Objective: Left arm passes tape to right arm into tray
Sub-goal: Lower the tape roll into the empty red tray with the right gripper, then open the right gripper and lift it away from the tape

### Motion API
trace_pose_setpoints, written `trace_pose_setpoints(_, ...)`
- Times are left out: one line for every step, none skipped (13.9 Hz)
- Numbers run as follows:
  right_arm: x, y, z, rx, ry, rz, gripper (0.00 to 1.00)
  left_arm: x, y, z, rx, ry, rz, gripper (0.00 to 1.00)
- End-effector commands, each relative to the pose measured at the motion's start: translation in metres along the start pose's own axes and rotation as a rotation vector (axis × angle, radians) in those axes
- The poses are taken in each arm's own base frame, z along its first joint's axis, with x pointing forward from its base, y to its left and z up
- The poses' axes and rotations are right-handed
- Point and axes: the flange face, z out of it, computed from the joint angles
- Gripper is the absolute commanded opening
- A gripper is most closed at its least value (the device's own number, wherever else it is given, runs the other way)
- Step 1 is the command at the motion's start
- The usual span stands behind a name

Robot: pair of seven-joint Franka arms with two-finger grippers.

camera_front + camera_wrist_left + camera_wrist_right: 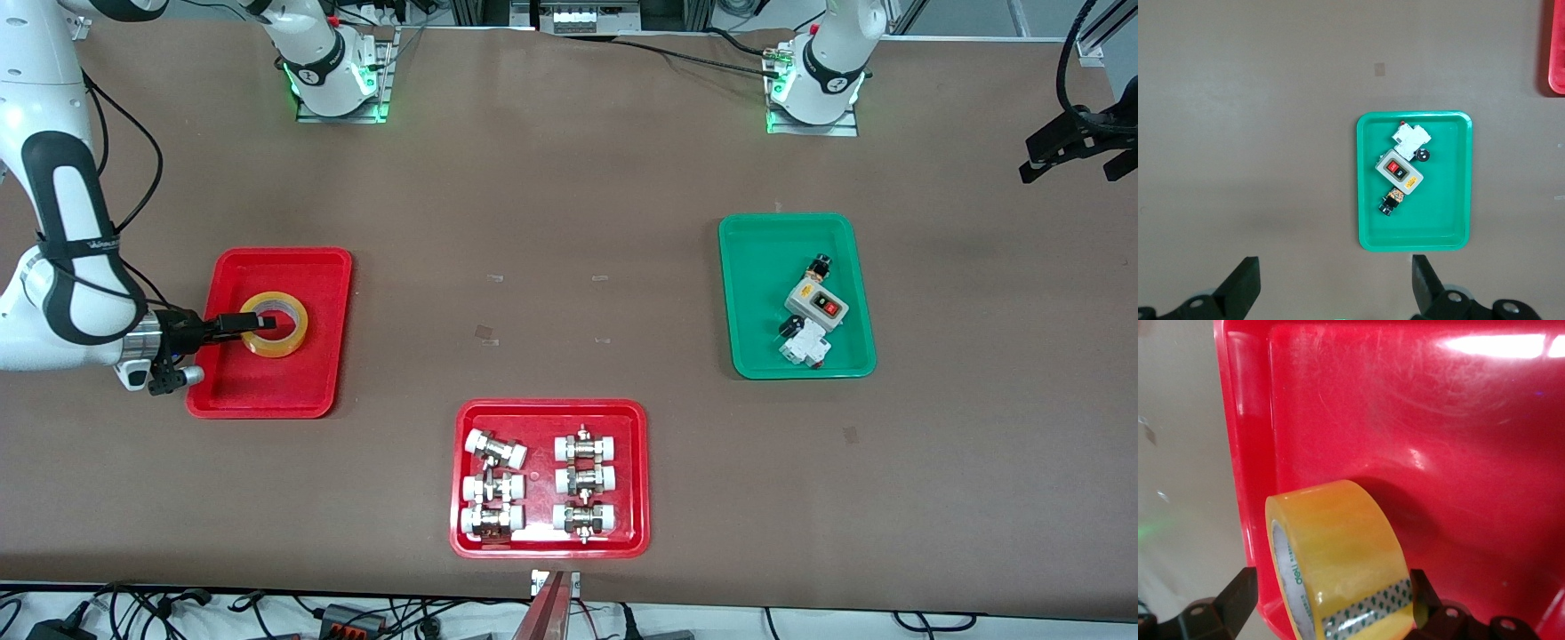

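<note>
The yellow tape (286,336) lies in the plain red tray (267,391) at the right arm's end of the table. My right gripper (242,323) reaches low over the tray, its fingers open on either side of the roll's wall. In the right wrist view the tape (1338,540) sits between the fingers (1241,590) on the tray's floor (1438,453), with a gap at one finger. My left gripper (1331,273) is open and empty, high over bare table near the green tray (1368,227). It shows at the edge of the front view.
A red tray (462,542) of white-capped metal fittings sits near the front camera. A green tray (742,356) with a switch box (816,305) and small parts lies toward the left arm's end. My left gripper juts in at that end.
</note>
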Motion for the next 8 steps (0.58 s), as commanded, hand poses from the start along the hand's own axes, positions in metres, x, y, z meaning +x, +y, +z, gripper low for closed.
trace_pose_setpoints(0.001,-0.015,-0.013,-0.078,-0.016,-0.035,1.0,0.004,0.001,-0.005,-0.015,0.007,-0.005,1.0)
trace_pose_setpoints(0.001,-0.017,-0.018,-0.111,-0.009,-0.048,1.0,0.004,0.001,-0.006,-0.015,0.009,-0.005,1.0)
trace_pose_setpoints(0.003,-0.021,-0.016,-0.135,-0.019,-0.063,1.0,0.004,0.002,-0.006,-0.014,0.007,-0.005,1.0)
trace_pose_setpoints(0.005,-0.024,-0.019,-0.169,-0.033,-0.081,1.0,0.003,0.002,-0.006,-0.014,0.009,-0.011,1.0)
trace_pose_setpoints(0.006,-0.033,-0.028,-0.207,-0.034,-0.103,1.0,0.003,0.002,-0.006,-0.014,0.008,-0.017,1.0)
trace_pose_setpoints(0.008,-0.044,-0.034,-0.226,-0.029,-0.122,1.0,0.003,0.003,-0.007,-0.014,0.01,-0.017,1.0)
trace_pose_setpoints(0.008,-0.05,-0.041,-0.235,-0.018,-0.129,1.0,0.003,0.004,-0.007,-0.014,0.01,-0.019,1.0)
trace_pose_setpoints(0.008,-0.06,-0.052,-0.247,-0.001,-0.128,1.0,0.003,0.004,-0.007,-0.012,0.01,-0.023,1.0)
